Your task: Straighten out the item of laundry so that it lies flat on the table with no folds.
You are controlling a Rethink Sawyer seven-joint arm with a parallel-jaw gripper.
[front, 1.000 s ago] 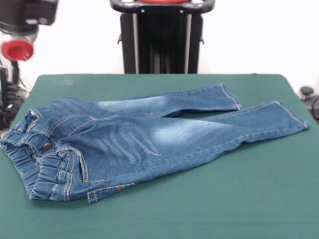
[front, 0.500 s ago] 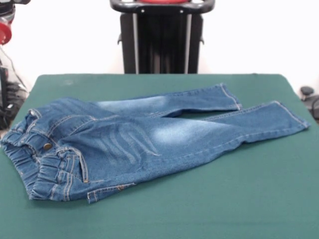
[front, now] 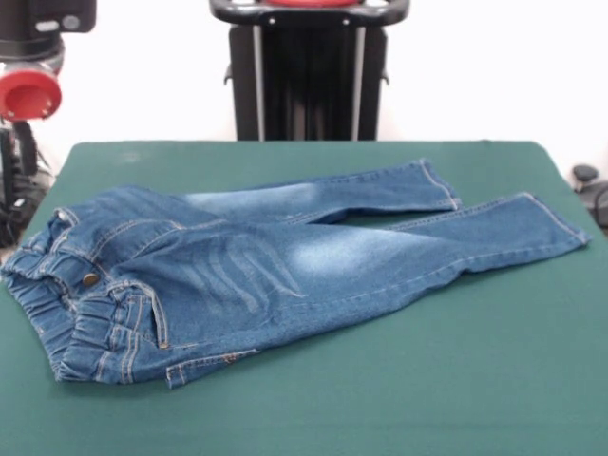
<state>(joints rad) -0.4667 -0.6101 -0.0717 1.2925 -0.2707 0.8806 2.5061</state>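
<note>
The item of laundry (front: 256, 271), a small pair of blue denim jeans, lies on the green table (front: 456, 380) left of the middle. Its bunched elastic waistband (front: 71, 304) with a metal button reaches the table's left edge. Both legs run to the right, and their cuffs (front: 560, 228) lie close together. The hip area is rumpled, and a small flap (front: 204, 366) sticks out at the near side. A black arm segment with a red round cap (front: 30, 95) shows at the upper left, beyond the table's corner. The gripper itself is partly in view below the cap.
The black pedestal (front: 309, 76) stands behind the table's far edge at the middle. Dark equipment and cables (front: 14, 180) sit off the left side. A small dark object (front: 589, 180) lies beyond the right edge. Bare green cloth fills the near and right parts of the table.
The arm segment with the red cap at the upper left rose and drew leftward, then came partway back. The jeans have not moved.
</note>
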